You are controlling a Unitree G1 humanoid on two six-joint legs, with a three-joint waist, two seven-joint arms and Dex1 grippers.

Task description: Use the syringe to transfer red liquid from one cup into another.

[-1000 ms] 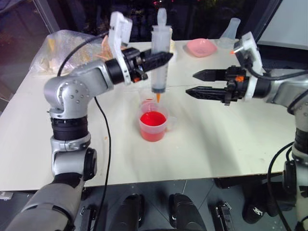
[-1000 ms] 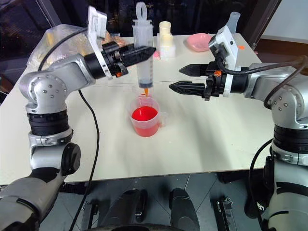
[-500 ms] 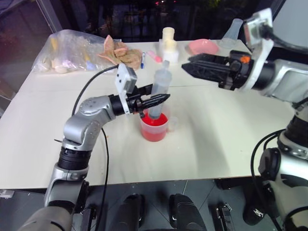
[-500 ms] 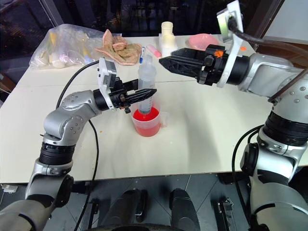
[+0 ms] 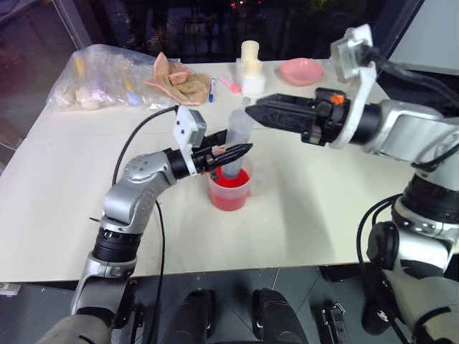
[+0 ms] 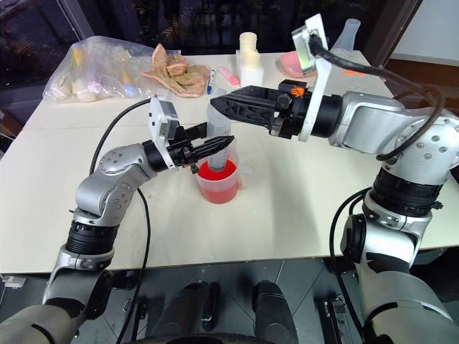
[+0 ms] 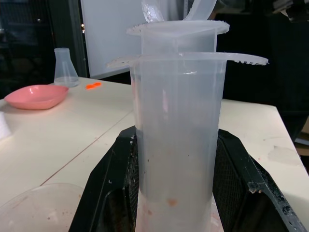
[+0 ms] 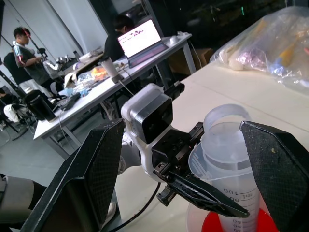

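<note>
Syringe (image 5: 237, 140) standing upright with its nose down in the beaker (image 5: 231, 189), and the left gripper (image 5: 231, 152) is clamping its clear barrel from both sides, black fingers (image 7: 108, 188) pressing flat against the plastic. That barrel is looking light, rigid and smooth, so by my reckoning it is going to be slippery if wet and apt to twist in a hard squeeze; the mid-barrel hold below the finger flange seems the sensible place, leaving the plunger head (image 8: 224, 115) free on top. The red liquid (image 6: 216, 170) is sitting in the beaker on the white table (image 5: 323, 215), and a cup that thin is probably going to tip or slide if the syringe leans on its rim. The right gripper (image 5: 252, 109) is hovering level at the plunger head, jaws standing partly open, the syringe top showing between them. Hard to call: the orange tip is hiding inside the beaker, so whether it is dipping below the surface I cannot tell, nor how far the plunger is pushed in. The second cup is tucked behind the syringe and arm, barely making itself out. Further back, a pink bowl (image 5: 300, 69), a conical flask (image 6: 347, 34) and a plastic bag (image 5: 100, 75) are sitting well clear.
</note>
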